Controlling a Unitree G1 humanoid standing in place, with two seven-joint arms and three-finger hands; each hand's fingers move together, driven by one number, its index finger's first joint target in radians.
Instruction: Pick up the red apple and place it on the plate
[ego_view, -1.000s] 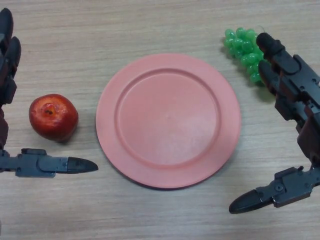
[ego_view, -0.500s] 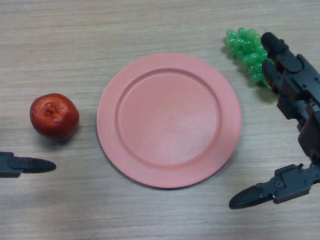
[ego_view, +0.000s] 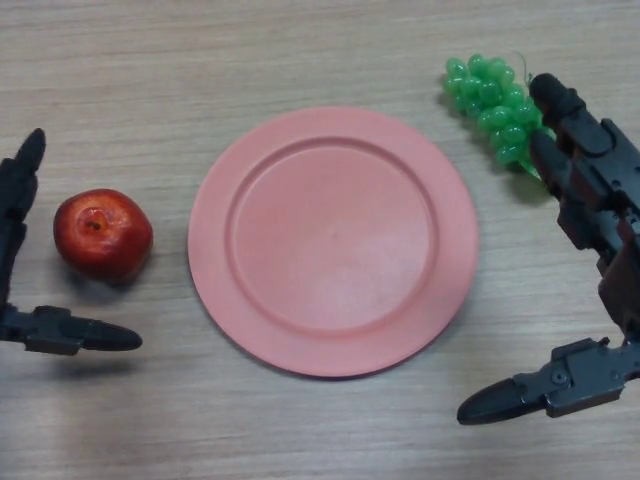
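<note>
The red apple (ego_view: 103, 233) sits on the wooden table, left of the pink plate (ego_view: 333, 240), stem end up. The plate holds nothing. My left hand (ego_view: 18, 205) is open at the left edge: its fingers stand just left of the apple and its thumb (ego_view: 75, 332) lies in front of it, neither touching. My right hand (ego_view: 590, 190) is open at the right edge, its fingers higher than the green grapes, its thumb (ego_view: 540, 388) at the plate's front right.
A bunch of green grapes (ego_view: 494, 102) lies at the back right, just beyond the plate's rim and well below my right hand's fingers. Bare wooden table (ego_view: 300, 50) lies behind and in front of the plate.
My left hand drew back to the left edge, then came in again; its fingers now stand beside the apple. The apple, the plate and my right hand have barely moved.
</note>
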